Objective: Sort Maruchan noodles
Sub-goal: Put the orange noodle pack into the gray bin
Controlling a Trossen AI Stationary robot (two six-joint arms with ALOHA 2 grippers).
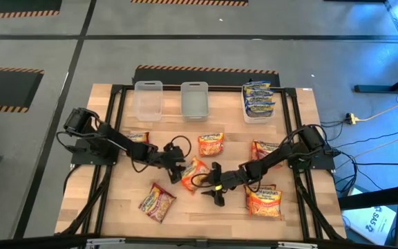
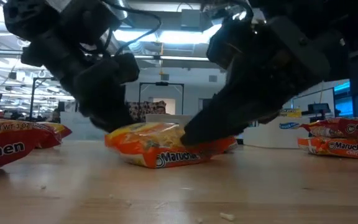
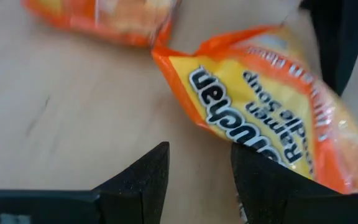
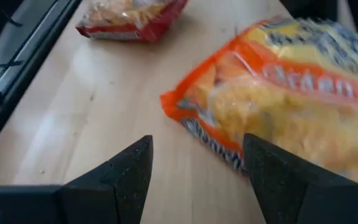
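Right gripper [image 1: 214, 190]: near the front of the desk, fingers apart and empty; one finger [image 4: 278, 180] lies just beside the packet's edge, not around it.
Left gripper [image 1: 176, 170]: opposite, on the packet's other side; fingers spread, nothing between them; one finger [image 3: 272, 186] at the packet's corner.
Orange Maruchan packet [image 1: 194, 174]: flat on the desk [image 1: 116, 200] at mid-table, between the two grippers; in the low view it rests on the wood, both grippers low against it.
Step in hand: judged, approach to this packet; no grasp made.
Next move: judged, one gripper must straddle a packet edge and close; the crinkly wrap may slip.
Other loose packets: orange ones [image 1: 211, 144] and red ones [image 1: 157, 201] scattered around.
Far edge: two clear tubs [image 1: 148, 99] bare; a third tub [image 1: 258, 114] holds blue-and-yellow packets [image 1: 258, 97].
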